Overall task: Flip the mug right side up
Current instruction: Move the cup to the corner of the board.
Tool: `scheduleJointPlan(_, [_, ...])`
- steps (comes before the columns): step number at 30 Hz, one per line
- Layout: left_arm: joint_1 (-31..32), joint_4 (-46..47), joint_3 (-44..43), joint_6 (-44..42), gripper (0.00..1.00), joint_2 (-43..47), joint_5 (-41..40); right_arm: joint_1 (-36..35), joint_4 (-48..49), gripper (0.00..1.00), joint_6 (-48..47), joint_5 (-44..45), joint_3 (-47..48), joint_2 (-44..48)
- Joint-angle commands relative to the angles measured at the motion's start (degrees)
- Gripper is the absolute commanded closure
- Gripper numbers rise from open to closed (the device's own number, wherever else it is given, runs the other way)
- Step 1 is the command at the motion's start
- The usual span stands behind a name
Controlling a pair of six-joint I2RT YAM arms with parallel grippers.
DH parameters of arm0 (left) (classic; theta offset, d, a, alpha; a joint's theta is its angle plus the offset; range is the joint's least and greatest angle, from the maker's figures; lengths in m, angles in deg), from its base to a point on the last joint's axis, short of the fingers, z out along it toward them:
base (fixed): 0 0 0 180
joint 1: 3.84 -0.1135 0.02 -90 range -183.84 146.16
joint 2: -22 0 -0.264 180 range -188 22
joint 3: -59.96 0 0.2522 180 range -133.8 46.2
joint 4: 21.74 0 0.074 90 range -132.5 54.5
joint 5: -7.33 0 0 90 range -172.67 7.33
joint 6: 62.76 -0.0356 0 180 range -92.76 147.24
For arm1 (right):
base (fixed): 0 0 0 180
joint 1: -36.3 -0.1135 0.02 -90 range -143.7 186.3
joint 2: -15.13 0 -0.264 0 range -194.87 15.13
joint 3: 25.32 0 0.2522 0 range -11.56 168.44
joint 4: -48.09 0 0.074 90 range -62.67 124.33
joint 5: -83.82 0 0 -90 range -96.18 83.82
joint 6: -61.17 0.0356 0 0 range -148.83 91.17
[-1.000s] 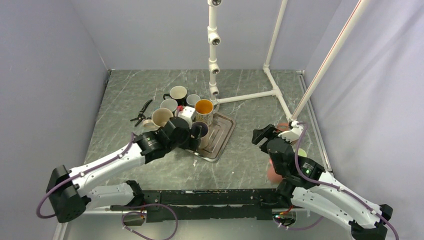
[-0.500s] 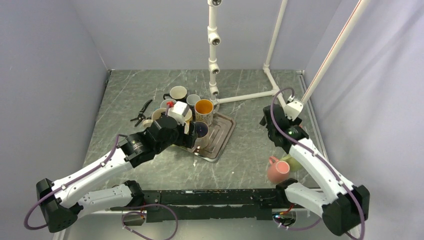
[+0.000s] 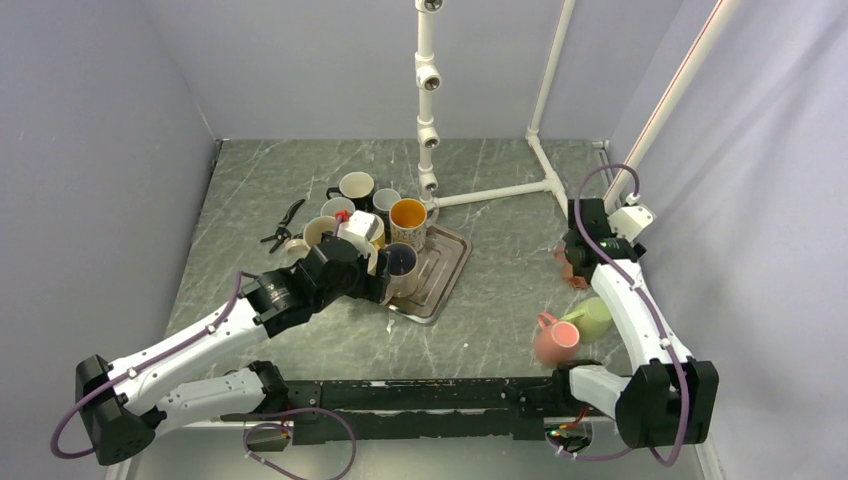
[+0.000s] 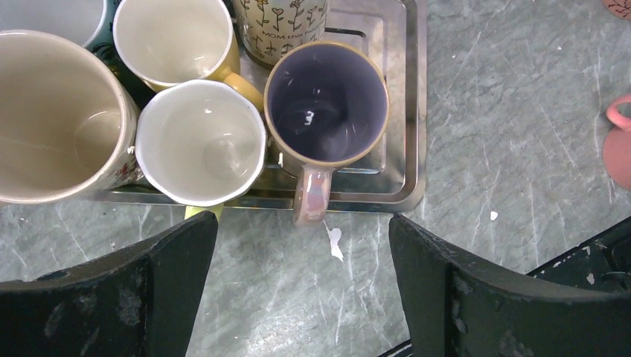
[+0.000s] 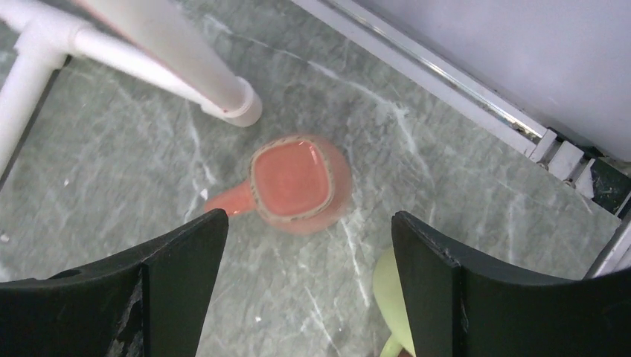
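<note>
Your left arm [image 3: 190, 345] and right arm [image 3: 630, 305]: white shells, black joints, a purple cable [image 3: 612, 167] along each, scuffed black fingers [image 4: 111, 297].

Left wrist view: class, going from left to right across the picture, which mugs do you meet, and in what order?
Large cream mug → white fluted mug → purple-lined mug → pink mug, cut off by the right edge.

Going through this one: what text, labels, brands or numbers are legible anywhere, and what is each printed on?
"MOM the": on the side of the cream flower-patterned mug, left wrist view; the rest of the line is hidden behind the purple mug.
Nothing else legible in any view: no other words, brands or numbers show.
</note>
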Motion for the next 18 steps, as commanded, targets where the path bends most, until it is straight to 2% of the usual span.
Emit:
scheduleJointPlan(1, [-0.1,1.4,0.3,0.0,0.09,1.4,-0.2,4.7,6.4,0.17,-4.2,-5.1,-1.4,-1.7])
scheduleJointPlan(6, [0.0,1.0,0.1,0.4,0.1,1.9,0.0,7.2,9.2,0.21,-8.8,-10.7,-1.0,-4.3])
scheduleJointPlan(18, [0.0,-1.0,-1.4,0.9,0.1,0.6,0.6,10.7,13.4,0.31,-11.1,-15.2,-4.1,-7.2])
